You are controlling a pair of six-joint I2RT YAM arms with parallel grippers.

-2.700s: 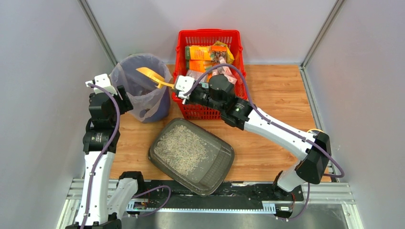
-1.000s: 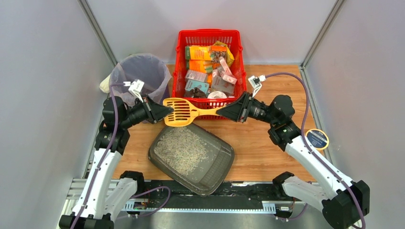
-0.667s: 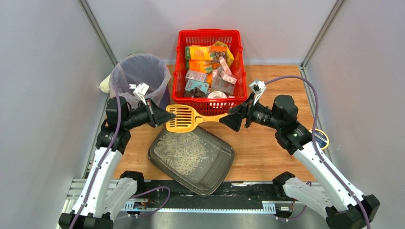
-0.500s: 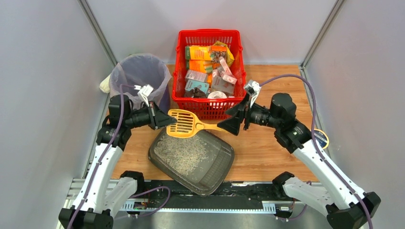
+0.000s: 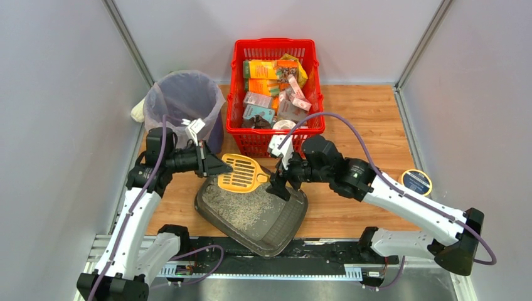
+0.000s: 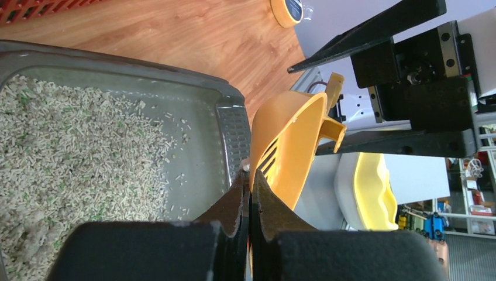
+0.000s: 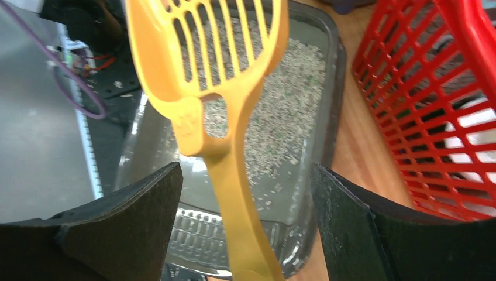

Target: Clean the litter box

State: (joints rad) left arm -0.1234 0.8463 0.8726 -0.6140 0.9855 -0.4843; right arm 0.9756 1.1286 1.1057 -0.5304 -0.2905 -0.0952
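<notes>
The litter box (image 5: 285,219) is a dark grey tray of pale litter at the table's near middle. A yellow slotted scoop (image 5: 241,172) hangs over its far edge. My left gripper (image 5: 219,166) is shut on the rim of the scoop's head, seen edge-on as the scoop (image 6: 292,146) above the litter box (image 6: 231,129), with the left gripper (image 6: 250,175) pinching it. My right gripper (image 5: 279,182) is open. In the right wrist view the scoop's handle (image 7: 234,205) runs between the right gripper's (image 7: 245,222) spread fingers (image 7: 117,228) without touching them.
A red mesh basket (image 5: 276,47) full of packets stands at the back, its wall (image 7: 444,105) close on the right gripper's right. A bag-lined round bin (image 5: 182,94) is at the back left. A yellow tape roll (image 5: 415,182) lies at the right.
The right gripper has opened and let go of the scoop's handle while the left one shut on the scoop's head. The scoop has come down and nearer, over the litter box.
</notes>
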